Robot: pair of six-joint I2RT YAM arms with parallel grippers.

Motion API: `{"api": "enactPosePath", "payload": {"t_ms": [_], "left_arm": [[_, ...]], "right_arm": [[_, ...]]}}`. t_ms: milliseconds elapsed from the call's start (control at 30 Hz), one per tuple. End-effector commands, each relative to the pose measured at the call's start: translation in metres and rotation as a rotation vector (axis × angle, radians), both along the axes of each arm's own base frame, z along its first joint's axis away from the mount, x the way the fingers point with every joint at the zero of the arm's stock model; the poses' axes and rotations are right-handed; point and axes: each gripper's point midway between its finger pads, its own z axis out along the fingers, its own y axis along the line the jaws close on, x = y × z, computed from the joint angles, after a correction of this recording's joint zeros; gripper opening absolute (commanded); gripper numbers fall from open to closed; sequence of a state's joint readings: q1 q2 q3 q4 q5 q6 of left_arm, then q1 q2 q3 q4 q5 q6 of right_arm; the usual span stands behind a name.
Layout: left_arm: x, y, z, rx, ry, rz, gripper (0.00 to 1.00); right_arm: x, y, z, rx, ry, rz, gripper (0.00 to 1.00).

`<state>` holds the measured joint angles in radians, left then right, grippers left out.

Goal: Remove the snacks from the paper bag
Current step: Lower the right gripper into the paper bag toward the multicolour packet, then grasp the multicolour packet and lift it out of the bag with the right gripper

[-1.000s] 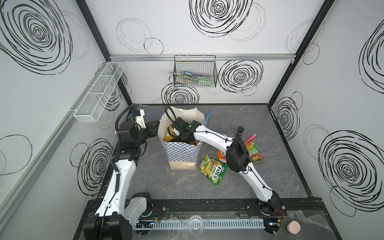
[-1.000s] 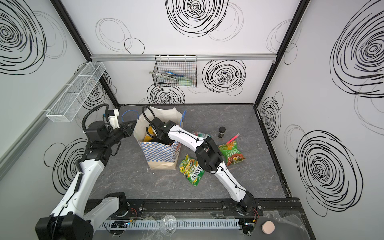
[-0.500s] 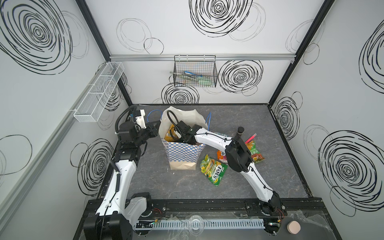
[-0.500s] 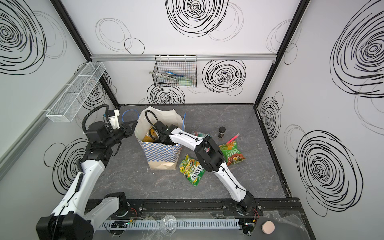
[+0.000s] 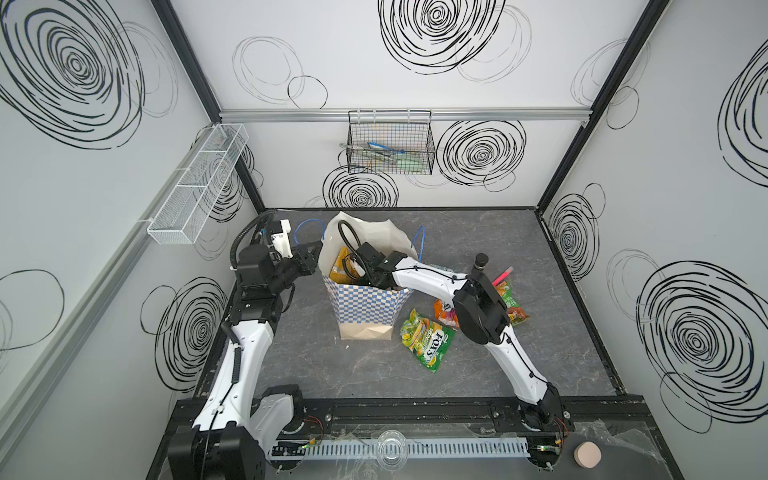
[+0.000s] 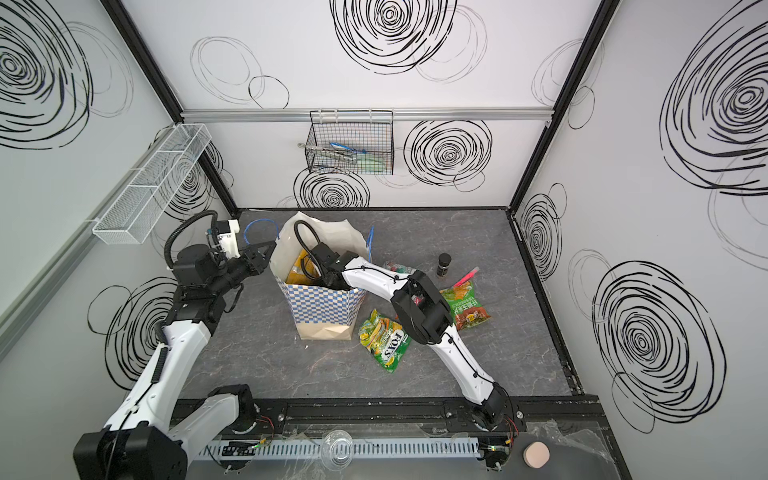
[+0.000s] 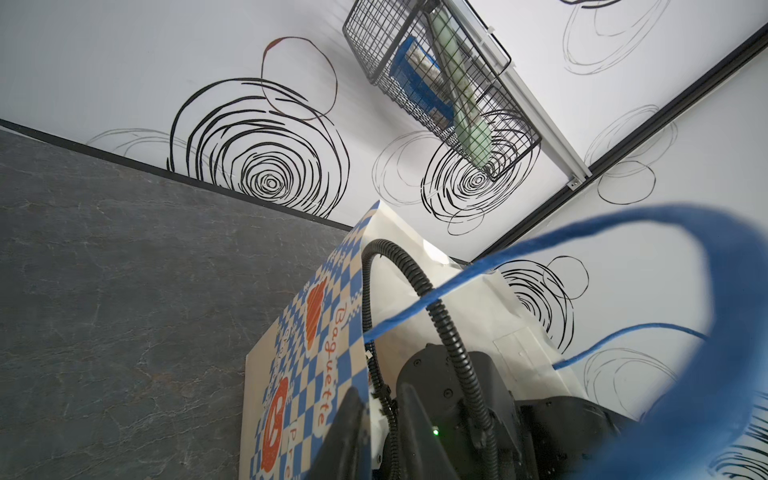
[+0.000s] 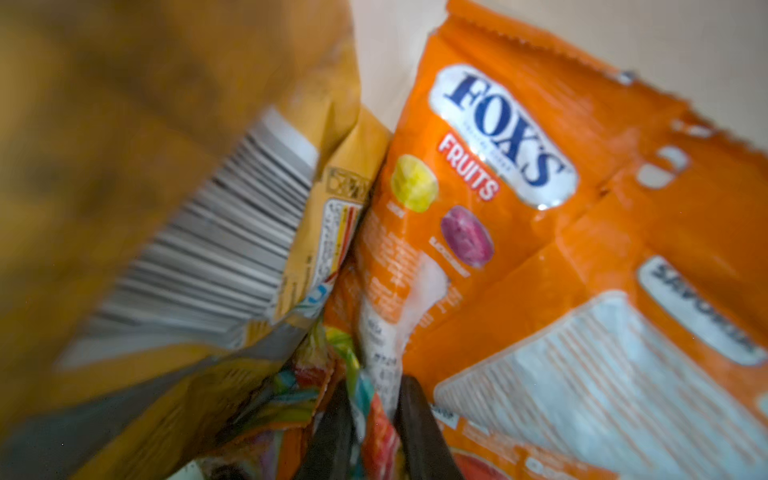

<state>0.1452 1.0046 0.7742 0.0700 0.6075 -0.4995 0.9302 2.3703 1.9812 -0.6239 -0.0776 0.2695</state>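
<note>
The paper bag (image 5: pixel 365 309) stands upright on the grey surface (image 5: pixel 316 374). Its long axis is vertical and its mouth faces up, with a blue cord handle (image 7: pixel 739 332) looping out from the rim.

The left end effector (image 5: pixel 312 257) meets the bag from outside at the rim, its fingers pinched together on the paper wall. The right end effector (image 8: pixel 374 390) points down through the mouth, deep among the snacks. Its fingers are closing on the crinkled edge of a multicoloured packet (image 8: pixel 295 384).

Just beside those fingers an orange FOX'S packet (image 8: pixel 478 187) rests against the cream inner wall, printed face toward the end effector. As far as the blurred view shows, its length runs along the bag's height. A yellow-gold packet (image 8: pixel 187 232) leans on the opposite side, barcode showing.

Outside the bag, toward the right arm's base from its end effector, a green FOX'S packet (image 5: pixel 428 345) lies flat. Its long axis runs diagonally away from the bag's base.
</note>
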Motion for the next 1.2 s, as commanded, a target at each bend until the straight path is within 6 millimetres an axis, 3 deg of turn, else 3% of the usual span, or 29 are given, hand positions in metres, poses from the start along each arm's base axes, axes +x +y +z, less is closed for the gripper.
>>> {"api": "enactPosePath", "payload": {"t_ms": [0,400,867,1167], "left_arm": [[-0.002,0.001,0.008,0.001,-0.041,-0.005,0.21],[-0.001,0.002,0.006,0.001,-0.039,-0.005,0.21],[-0.002,0.000,0.006,-0.005,-0.048,-0.017,0.21],[-0.002,-0.001,0.006,-0.005,-0.052,-0.019,0.23]], "right_arm": [[-0.028,-0.012,-0.012,-0.067,0.070,0.026,0.02],[-0.009,-0.005,0.072,0.052,-0.089,-0.011,0.00],[0.010,-0.015,0.176,0.174,-0.270,-0.063,0.00],[0.015,-0.025,0.272,0.355,-0.463,-0.092,0.00]]}}
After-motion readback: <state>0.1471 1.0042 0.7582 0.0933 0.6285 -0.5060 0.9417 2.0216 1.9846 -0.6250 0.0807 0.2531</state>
